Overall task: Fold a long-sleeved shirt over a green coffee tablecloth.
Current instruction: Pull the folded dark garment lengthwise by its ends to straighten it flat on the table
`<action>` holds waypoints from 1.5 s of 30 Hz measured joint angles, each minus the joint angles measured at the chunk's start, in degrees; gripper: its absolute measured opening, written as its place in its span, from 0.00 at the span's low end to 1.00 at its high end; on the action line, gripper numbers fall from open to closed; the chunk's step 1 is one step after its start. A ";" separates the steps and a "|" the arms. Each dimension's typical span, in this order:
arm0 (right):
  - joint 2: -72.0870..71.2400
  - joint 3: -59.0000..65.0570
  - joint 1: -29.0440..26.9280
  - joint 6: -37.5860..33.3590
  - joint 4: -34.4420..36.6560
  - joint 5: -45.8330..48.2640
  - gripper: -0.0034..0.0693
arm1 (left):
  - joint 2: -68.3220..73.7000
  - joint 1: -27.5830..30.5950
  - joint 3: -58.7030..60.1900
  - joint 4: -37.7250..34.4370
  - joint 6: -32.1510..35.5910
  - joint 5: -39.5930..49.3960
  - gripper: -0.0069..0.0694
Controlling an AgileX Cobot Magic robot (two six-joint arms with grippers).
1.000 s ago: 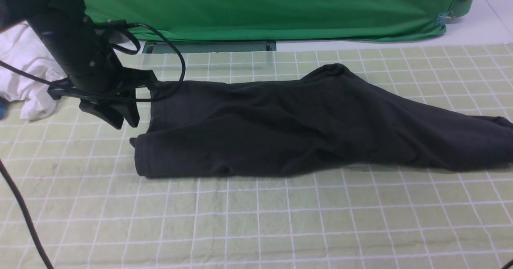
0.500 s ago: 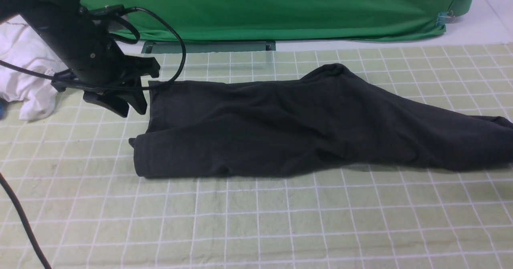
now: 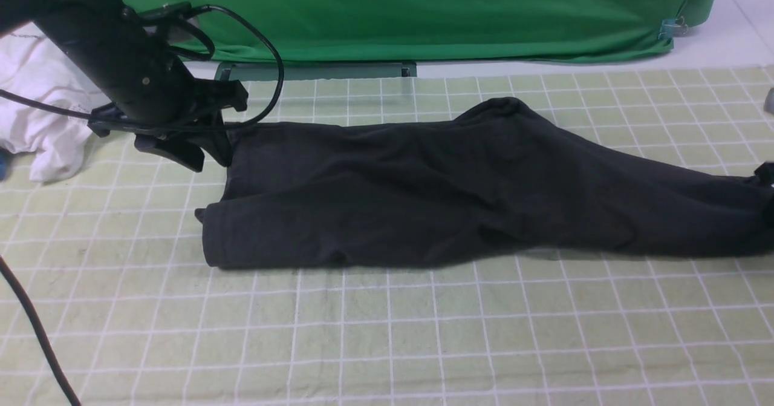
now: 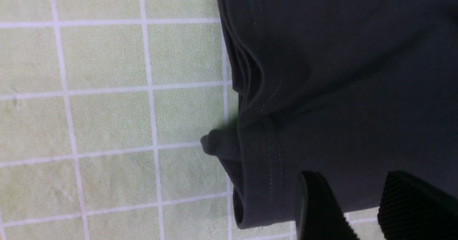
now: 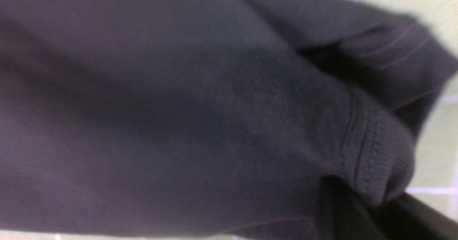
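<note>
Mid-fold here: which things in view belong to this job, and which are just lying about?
In the job: long-sleeved shirt, green coffee tablecloth under it.
Lying about: white garment at far left, deep-green drape behind.

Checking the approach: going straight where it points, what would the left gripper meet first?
Probably the long-sleeved shirt: its hemmed edge lies just ahead of the left gripper, fingers apart. Depth is unclear.
</note>
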 joint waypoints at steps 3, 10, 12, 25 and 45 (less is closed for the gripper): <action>-1.07 -4.95 -1.73 0.00 0.13 5.31 0.10 | 0.00 0.00 0.05 -0.11 0.00 -0.06 0.43; -1.26 -8.68 -3.74 0.00 -0.96 8.12 0.12 | 0.00 0.00 0.04 -1.77 0.03 -0.01 0.43; -0.55 -8.68 -3.74 0.00 -1.30 7.37 0.15 | 0.00 0.00 0.04 -2.05 0.07 -0.01 0.43; 4.06 -14.40 -3.87 3.87 -2.96 12.29 0.70 | -2.13 0.00 2.58 -2.42 0.23 5.06 0.43; 4.94 -17.92 -3.77 7.31 -3.24 17.89 0.71 | -0.06 -0.05 19.56 -9.49 2.01 -12.68 0.59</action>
